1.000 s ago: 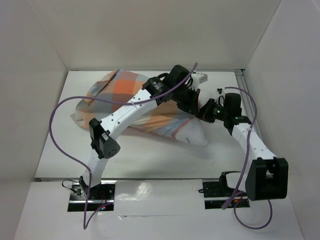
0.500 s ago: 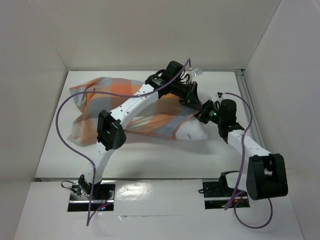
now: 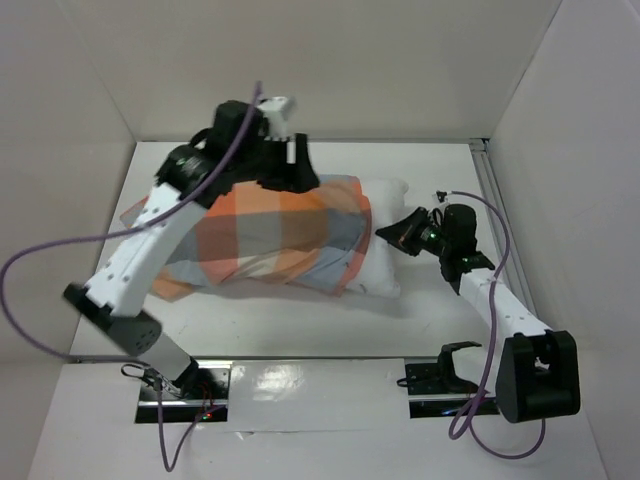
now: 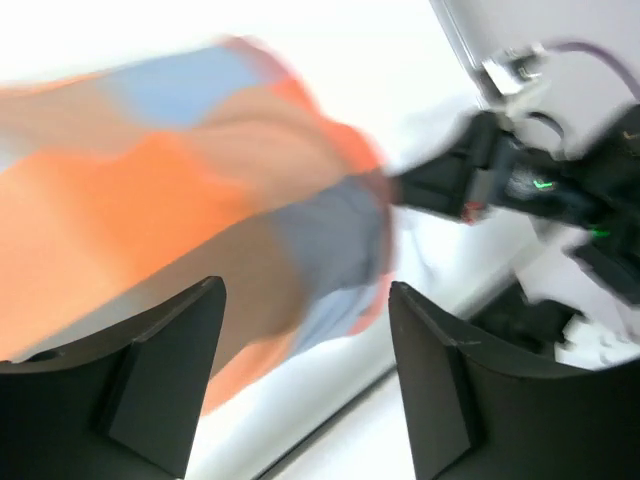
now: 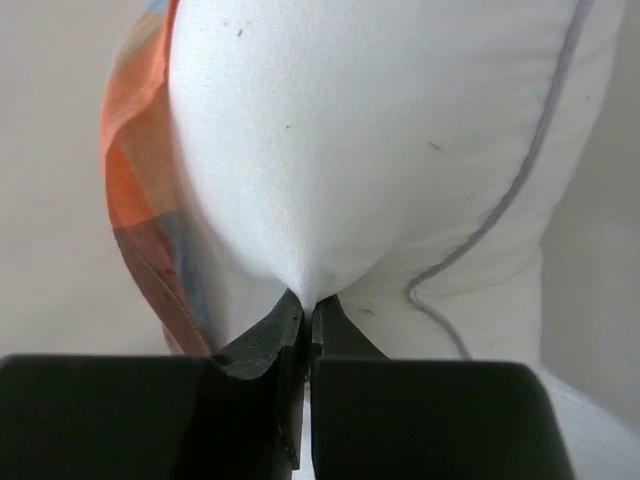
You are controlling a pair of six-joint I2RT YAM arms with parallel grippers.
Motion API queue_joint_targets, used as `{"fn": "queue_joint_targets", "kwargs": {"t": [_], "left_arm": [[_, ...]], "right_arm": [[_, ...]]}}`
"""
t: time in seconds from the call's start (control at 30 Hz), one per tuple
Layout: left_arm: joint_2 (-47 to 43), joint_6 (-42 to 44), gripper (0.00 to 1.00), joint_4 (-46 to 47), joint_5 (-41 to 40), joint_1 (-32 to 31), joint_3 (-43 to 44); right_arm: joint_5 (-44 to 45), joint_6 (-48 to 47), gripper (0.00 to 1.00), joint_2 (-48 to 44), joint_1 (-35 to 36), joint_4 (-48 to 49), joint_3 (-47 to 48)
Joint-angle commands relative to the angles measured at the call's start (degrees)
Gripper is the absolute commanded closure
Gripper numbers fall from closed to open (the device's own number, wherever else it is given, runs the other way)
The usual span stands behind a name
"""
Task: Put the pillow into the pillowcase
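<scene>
The checked pillowcase [image 3: 265, 235] lies across the middle of the table, covering most of the white pillow [image 3: 385, 245]. Only the pillow's right end sticks out of the sack's mouth. My right gripper [image 3: 393, 233] is shut on a pinch of that exposed end; in the right wrist view the white pillow [image 5: 370, 150] bulges just above the right gripper [image 5: 309, 305], with the pillowcase's hem [image 5: 140, 210] to the left. My left gripper [image 3: 297, 172] hovers over the pillowcase's far edge. In the blurred left wrist view the left gripper [image 4: 305, 300] is open with nothing in it, above the pillowcase [image 4: 180, 190].
White walls [image 3: 90, 90] close in the table at the back and on both sides. A metal rail [image 3: 492, 205] runs along the right edge. Purple cables [image 3: 60, 250] loop off both arms, and the left one hangs wide to the left. The arm bases [image 3: 180, 385] sit at the near edge.
My left gripper has let go of the pillowcase, opened wide and swung up to the far left. The pillowcase and pillow now lie flatter. The right gripper stays pinched on the pillow's end.
</scene>
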Motion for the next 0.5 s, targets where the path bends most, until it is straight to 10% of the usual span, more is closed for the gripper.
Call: {"fn": "queue_joint_targets", "kwargs": {"t": [0.0, 0.1, 0.17, 0.37, 0.47], "left_arm": [[-10.94, -2.05, 0.2, -4.22, -17.85, 2.5, -13.75], [-16.69, -6.97, 0.11, -4.22, -22.43, 4.96, -27.9], [-20.12, -10.21, 0.1, -3.35, -26.57, 6.63, -33.83], [-22.15, -9.8, 0.27, 8.33, -24.22, 12.96, -51.51], [-18.12, -8.31, 0.55, 13.18, -21.14, 13.67, -51.71]], "right_arm": [[1.8, -8.69, 0.91, 0.19, -0.03, -10.56, 8.01], [5.23, -17.56, 0.31, 1.42, -0.03, -19.55, 13.12], [10.56, -22.13, 0.17, 1.95, -0.03, -28.86, 17.35], [18.07, -25.94, 0.17, -1.47, -0.55, -39.97, 17.81], [14.66, -25.41, 0.29, -3.14, -0.55, -38.4, 13.69]]}}
